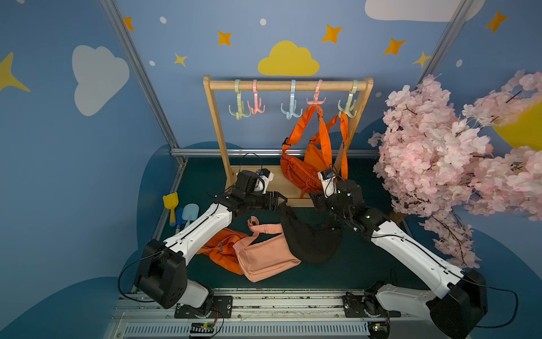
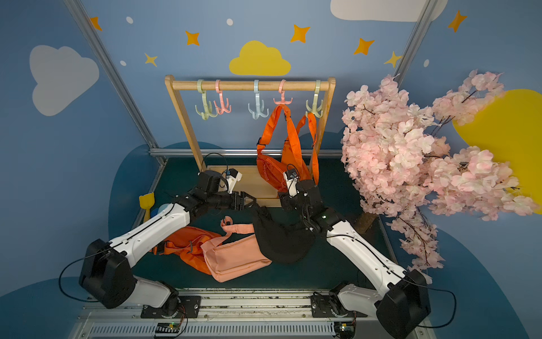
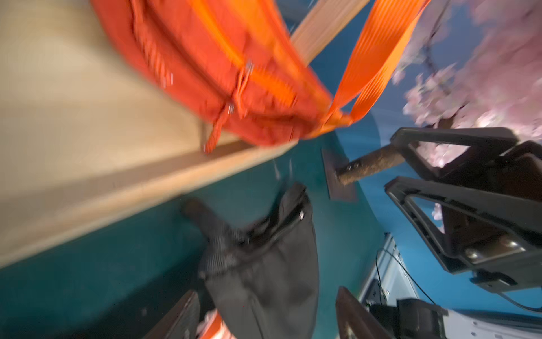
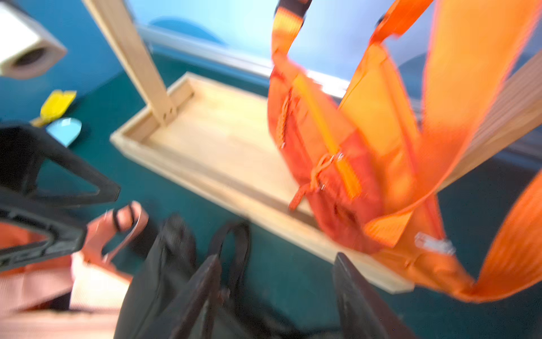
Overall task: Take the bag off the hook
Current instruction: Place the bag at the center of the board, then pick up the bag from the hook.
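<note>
While the orange bag [image 1: 302, 167] hangs on the pink hook [image 1: 316, 100], the black bag [image 1: 311, 234] lies below. Left gripper [image 3: 267, 293] and right gripper [image 4: 278, 258] both have their jaws apart.

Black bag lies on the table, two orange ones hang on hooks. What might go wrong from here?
1. The black bag has its strap beside the open left gripper; pulling back may snag it.
2. The orange bags overlap under the pink hook and green hook; lifting one may drag the other.
</note>
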{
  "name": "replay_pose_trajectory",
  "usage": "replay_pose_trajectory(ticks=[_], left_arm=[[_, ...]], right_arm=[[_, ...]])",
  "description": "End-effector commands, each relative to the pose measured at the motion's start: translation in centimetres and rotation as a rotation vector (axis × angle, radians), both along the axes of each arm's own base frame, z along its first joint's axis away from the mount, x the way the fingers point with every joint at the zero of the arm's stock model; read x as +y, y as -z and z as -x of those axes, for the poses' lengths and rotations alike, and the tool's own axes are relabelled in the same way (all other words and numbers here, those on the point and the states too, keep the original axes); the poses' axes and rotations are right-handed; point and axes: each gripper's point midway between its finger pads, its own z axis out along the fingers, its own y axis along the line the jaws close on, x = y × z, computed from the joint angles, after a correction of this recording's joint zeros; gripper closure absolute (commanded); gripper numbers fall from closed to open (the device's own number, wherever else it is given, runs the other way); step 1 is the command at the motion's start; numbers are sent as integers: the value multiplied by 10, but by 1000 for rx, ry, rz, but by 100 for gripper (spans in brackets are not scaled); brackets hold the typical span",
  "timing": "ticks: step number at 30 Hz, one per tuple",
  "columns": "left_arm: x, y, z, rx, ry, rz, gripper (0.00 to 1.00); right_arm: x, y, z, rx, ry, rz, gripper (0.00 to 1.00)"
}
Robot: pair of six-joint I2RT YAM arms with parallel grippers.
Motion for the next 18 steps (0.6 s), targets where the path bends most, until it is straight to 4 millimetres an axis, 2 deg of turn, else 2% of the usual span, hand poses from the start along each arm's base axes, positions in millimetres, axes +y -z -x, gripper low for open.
replay_pose_trajectory(ticks=[1,6,9,14,18], left_arm=[[-6,-48,-29,-200,-3,37,27],[-13,-77,-54,-327,19,27,27],[-19,-91,-68,-395,38,17,27],[-28,-109,-88,-518,66,14,27],[-34,-120,-104,-605,70,22,27]], right_arm=[[-3,-56,-27,-164,59,-95,38],[-5,-79,-47,-216,55,-124,38],[-1,-91,-51,-232,7,-112,40],[-20,-123,-60,-281,33,-182,45],[-24,-146,-59,-333,-14,-211,46]])
